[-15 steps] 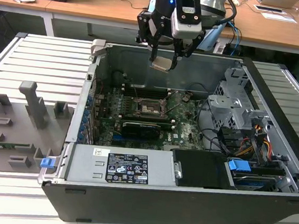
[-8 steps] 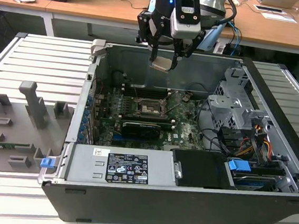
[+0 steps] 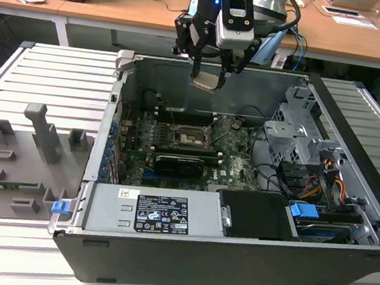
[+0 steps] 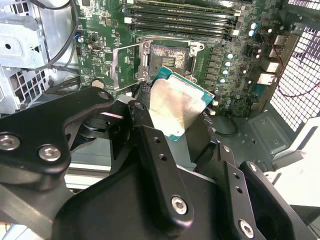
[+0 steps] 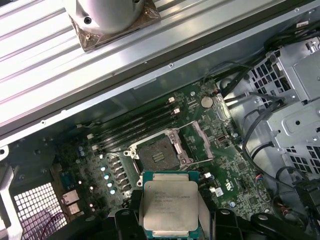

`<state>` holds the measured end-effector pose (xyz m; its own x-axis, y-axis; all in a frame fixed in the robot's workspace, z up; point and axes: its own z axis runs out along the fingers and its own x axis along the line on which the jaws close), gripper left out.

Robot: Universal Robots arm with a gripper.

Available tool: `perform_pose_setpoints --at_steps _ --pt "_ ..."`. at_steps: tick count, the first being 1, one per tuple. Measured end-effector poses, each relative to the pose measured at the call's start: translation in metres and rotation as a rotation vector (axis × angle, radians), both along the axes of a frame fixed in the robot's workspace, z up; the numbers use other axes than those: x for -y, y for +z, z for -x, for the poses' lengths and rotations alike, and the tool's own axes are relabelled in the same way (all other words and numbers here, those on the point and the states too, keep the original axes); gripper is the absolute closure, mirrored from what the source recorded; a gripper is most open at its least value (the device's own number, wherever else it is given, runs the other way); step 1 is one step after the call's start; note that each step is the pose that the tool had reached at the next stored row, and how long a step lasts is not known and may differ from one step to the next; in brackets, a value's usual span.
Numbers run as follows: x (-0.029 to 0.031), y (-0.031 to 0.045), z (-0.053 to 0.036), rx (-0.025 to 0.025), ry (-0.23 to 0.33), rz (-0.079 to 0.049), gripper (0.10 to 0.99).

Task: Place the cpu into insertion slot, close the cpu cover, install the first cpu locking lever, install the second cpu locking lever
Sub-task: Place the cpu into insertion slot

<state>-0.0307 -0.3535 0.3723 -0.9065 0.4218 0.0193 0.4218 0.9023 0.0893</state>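
Exterior view. The gripper (image 3: 208, 77) hangs over the open computer case (image 3: 106, 175), near its far wall. Its jaws are clenched on the cpu (image 3: 203, 84), which is held tilted in the air, high above the green board (image 3: 235, 160) and well apart from it. The insertion slot (image 3: 192, 137) lies on the board below the gripper with nothing seated in it. A long black expansion card (image 3: 185, 162) lies just beside the slot, on the side nearer the camera. The case rests on a slatted grey worktop (image 3: 55, 75); a grey parts holder (image 3: 21, 146) stands on it at the exterior view's left.

Second wrist view. The cpu (image 4: 177, 107) sits between the two dark jaws, pinched at opposite edges, with its tan underside and green rim facing the camera. Beyond it lies the insertion slot (image 4: 170, 57), its contact field exposed. The cpu cover (image 4: 127, 67) is swung open and stands beside the slot. Memory sticks (image 4: 180, 17) run in a row past the slot.

First wrist view. The cpu (image 5: 170, 205) shows its silvery-grey top face, clamped by the jaws on two sides. The insertion slot (image 5: 157, 157) lies beyond it, apart from it and uncovered. The cpu cover (image 5: 200, 136) is folded back at the slot's side. The memory sticks (image 5: 135, 125) lie between the slot and the case wall.
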Motion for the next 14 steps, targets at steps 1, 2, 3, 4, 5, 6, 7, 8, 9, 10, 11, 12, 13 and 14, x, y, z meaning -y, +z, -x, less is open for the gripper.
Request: perform_pose_setpoints --at_steps 1,2,3,4,5,6,7,8,9,10,11,12,13,14 --pt "0.0000 0.0000 0.0000 0.0000 -0.005 0.000 0.561" --pt "0.0000 0.0000 0.0000 0.0000 -0.009 0.000 0.561" --pt "0.0000 0.0000 0.0000 0.0000 -0.011 0.000 0.561" --pt "0.0000 0.0000 0.0000 0.0000 -0.014 0.000 0.561" --pt "0.0000 0.0000 0.0001 0.0000 -0.016 0.000 0.561" --pt "0.0000 0.0000 0.0000 -0.0001 -0.019 0.000 0.561" --pt "0.0000 0.0000 0.0000 -0.0001 -0.021 0.000 0.561" --pt "0.0000 0.0000 0.0000 -0.0001 -0.024 0.000 0.561" --pt "0.0000 0.0000 0.0000 0.0000 -0.026 0.000 0.561" --pt "0.0000 0.0000 0.0001 -0.0001 -0.029 0.000 0.561" --pt "0.0000 0.0000 0.0001 0.0000 -0.031 0.000 0.561" --pt "0.0000 0.0000 0.0001 -0.0001 -0.035 0.000 0.561" --pt "0.0000 0.0000 0.0001 0.0000 -0.037 0.000 0.561" --pt "0.0000 0.0000 0.0001 -0.0001 -0.040 0.000 0.561"
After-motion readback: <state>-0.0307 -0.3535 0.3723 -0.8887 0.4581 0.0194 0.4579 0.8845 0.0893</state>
